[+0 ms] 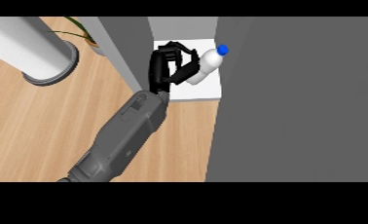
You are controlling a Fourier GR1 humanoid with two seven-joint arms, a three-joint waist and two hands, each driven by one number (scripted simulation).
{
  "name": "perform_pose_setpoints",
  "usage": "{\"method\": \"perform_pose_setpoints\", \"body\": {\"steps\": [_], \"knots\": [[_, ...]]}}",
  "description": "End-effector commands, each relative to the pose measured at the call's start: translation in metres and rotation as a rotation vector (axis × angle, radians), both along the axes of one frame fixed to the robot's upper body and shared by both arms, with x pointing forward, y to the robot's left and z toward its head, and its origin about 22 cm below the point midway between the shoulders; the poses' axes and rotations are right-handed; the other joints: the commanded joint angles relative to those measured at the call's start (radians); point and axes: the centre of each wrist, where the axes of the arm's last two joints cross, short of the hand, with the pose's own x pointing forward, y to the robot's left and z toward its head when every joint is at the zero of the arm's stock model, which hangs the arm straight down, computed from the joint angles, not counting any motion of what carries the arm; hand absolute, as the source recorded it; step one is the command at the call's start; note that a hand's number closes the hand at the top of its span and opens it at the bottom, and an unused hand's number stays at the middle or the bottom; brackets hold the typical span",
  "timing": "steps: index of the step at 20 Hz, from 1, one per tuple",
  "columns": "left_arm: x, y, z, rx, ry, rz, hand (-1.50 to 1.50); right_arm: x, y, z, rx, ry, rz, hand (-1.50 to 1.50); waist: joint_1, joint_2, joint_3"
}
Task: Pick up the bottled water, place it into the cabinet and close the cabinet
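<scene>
Forearm stretched into cabinet (197,94); robot hand (167,65) fingers curled round tilted bottled water (207,62).

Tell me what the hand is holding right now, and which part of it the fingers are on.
The hand holds the water bottle by its lower body, fingers curled around it; the blue cap end sticks out free, over the white cabinet shelf.

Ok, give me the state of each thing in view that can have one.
bottled water: tilted over the white cabinet shelf, blue cap on
hand: shut on bottled water, inside the cabinet
cabinet door: open
</scene>
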Motion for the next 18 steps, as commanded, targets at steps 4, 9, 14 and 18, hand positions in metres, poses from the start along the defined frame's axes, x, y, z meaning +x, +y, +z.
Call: {"method": "perform_pose_setpoints", "body": {"steps": [4,9,14,18], "knots": [[0.022,0.019,-0.012,0.077,0.009,0.086,1.5,-0.01,-0.004,0.01,0.047,-0.009,0.035,-1.5,-0.007,0.008,0.0],[0.033,0.015,0.0,0.185,-0.018,0.16,1.5,-0.01,-0.005,0.016,0.031,-0.024,0.05,-1.5,-0.015,0.01,-0.001],[0.038,0.019,0.001,0.233,-0.021,0.173,1.5,-0.015,-0.007,0.017,0.027,-0.026,0.058,-1.5,-0.019,0.009,-0.001],[0.038,0.025,-0.006,0.276,-0.022,0.173,-1.5,-0.026,-0.012,0.023,0.035,-0.03,0.063,-1.5,-0.037,0.011,-0.001]]}}
